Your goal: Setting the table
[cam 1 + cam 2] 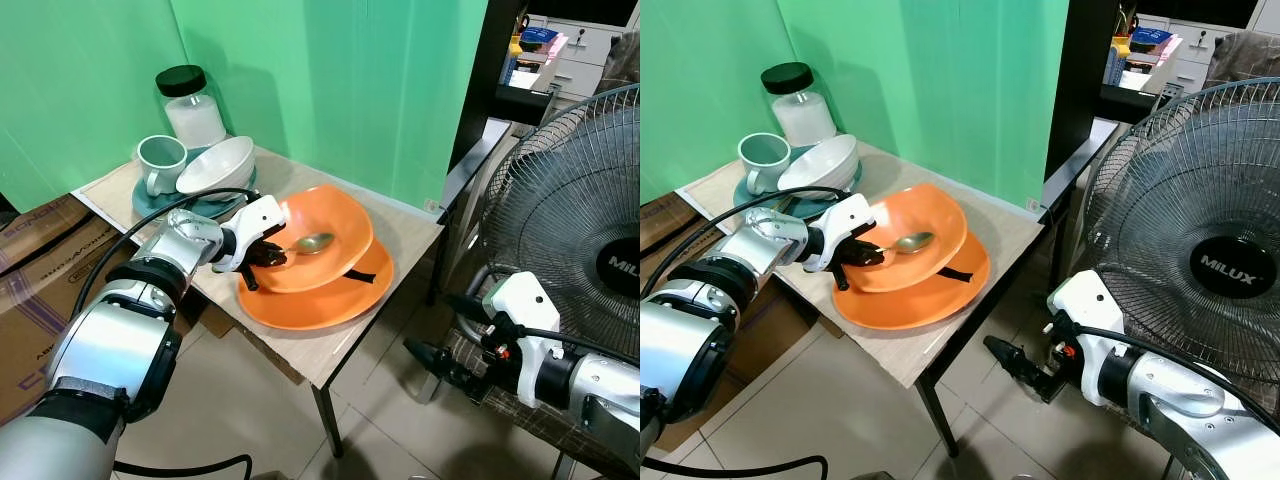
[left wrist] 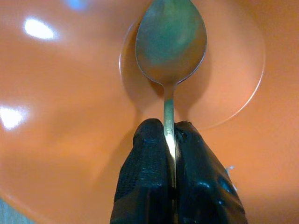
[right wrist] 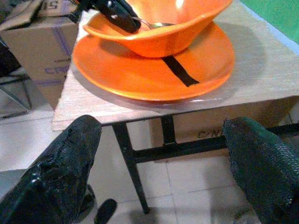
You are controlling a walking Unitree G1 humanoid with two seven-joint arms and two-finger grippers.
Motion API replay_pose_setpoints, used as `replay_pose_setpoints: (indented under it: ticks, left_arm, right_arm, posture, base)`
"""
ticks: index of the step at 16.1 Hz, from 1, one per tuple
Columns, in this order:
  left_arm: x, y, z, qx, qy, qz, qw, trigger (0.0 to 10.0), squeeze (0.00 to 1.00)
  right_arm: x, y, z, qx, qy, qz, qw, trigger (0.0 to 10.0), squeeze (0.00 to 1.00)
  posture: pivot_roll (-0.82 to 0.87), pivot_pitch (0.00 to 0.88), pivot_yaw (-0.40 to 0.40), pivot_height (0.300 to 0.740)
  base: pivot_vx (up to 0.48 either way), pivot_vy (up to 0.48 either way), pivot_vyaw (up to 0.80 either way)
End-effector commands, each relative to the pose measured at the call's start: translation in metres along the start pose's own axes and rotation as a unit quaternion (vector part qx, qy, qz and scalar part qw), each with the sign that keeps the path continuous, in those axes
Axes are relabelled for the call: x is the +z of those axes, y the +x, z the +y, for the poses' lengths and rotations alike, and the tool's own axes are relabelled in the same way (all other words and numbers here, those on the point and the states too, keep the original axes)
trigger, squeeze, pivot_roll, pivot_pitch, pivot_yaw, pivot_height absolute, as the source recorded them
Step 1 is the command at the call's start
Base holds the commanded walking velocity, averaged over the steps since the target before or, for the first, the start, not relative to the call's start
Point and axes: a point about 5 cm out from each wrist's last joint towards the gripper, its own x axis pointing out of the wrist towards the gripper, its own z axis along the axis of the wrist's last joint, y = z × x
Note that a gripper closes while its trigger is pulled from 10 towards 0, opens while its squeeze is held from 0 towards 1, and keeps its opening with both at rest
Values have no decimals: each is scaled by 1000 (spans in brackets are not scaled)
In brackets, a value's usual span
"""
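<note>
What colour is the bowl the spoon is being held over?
Orange. The bowl shows best in the left wrist view, behind the spoon pinched in the left gripper.

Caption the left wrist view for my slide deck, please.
Left gripper shut on a metal spoon, its bowl over the orange plastic bowl.

Fan beside table; cardboard box.

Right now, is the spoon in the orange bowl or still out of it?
In: the spoon has its head over the orange bowl's bottom, its handle pinched in the left gripper.
</note>
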Motion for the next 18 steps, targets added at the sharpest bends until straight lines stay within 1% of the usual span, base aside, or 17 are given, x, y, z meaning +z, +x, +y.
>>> replay_pose_setpoints:
  ticks: [1, 4, 5, 7, 9, 11, 12, 13, 14, 15, 16, 17, 18]
  left_arm:
    - [0, -6, 6, 16, -4, 2, 1000, 0, 0]
    - [6, -9, 10, 27, -2, -8, 1000, 0, 0]
    - [9, -10, 12, 34, 0, -13, 999, 0, 0]
    - [18, -14, 17, 48, 0, -38, 998, 0, 0]
    - [29, -19, 23, 66, -6, -70, 995, 0, 0]
    - [41, -24, 28, 77, -28, -116, 990, 0, 0]
    - [51, -29, 31, 85, -36, -151, 984, 0, 0]
    - [73, -37, 36, 96, -32, -222, 970, 0, 0]
    - [89, -40, 35, 107, -16, -270, 957, 0, 0]
    - [95, -40, 34, 115, -17, -294, 949, 1804, 0]
    - [102, -39, 31, 119, -22, -323, 939, 4902, 0]
    - [109, -33, 16, 115, -14, -374, 920, 5765, 0]
    - [112, -31, 5, 114, -8, -399, 910, 5843, 0]
  right_arm:
    - [10, -1, 3, 27, -4, -32, 999, 10000, 0]
    - [16, -2, 5, 57, -10, -52, 997, 10000, 0]
    - [17, -1, 3, 55, -10, -61, 997, 10000, 0]
    - [21, 2, -3, 42, -1, -84, 996, 10000, 0]
    - [26, 6, -14, -1, 27, -123, 992, 10000, 0]
    - [28, 10, -20, -24, 40, -139, 989, 10000, 0]
    - [28, 12, -23, -45, 41, -144, 988, 10000, 0]
    - [28, 17, -23, -80, 43, -140, 986, 10000, 0]
    - [29, 21, -22, -110, 47, -151, 981, 10000, 0]
    - [29, 22, -22, -130, 52, -157, 978, 10000, 0]
    - [29, 24, -22, -155, 65, -163, 972, 10000, 0]
    - [30, 27, -23, -187, 77, -171, 964, 10000, 0]
    - [32, 28, -23, -207, 87, -183, 957, 10000, 0]
  posture:
    - [-168, 0, 136, 740]
    - [-159, 0, 137, 740]
    - [-151, 0, 135, 740]
    - [-132, 0, 128, 740]
    - [-115, 0, 118, 740]
    - [-100, 0, 110, 740]
    - [-89, 0, 104, 740]
    - [-69, 0, 96, 740]
    - [-65, 0, 95, 740]
    - [-57, 0, 92, 740]
    - [-54, 0, 90, 740]
    - [-47, 0, 79, 740]
    - [-42, 0, 71, 740]
  base:
    - [0, 0, 0]
    - [0, 0, 0]
    - [0, 0, 0]
    - [0, 0, 0]
    - [0, 0, 0]
    - [0, 0, 0]
    - [0, 0, 0]
    - [0, 0, 0]
    - [0, 0, 0]
    - [0, 0, 0]
    - [0, 0, 0]
    - [0, 0, -569]
    - [0, 0, -800]
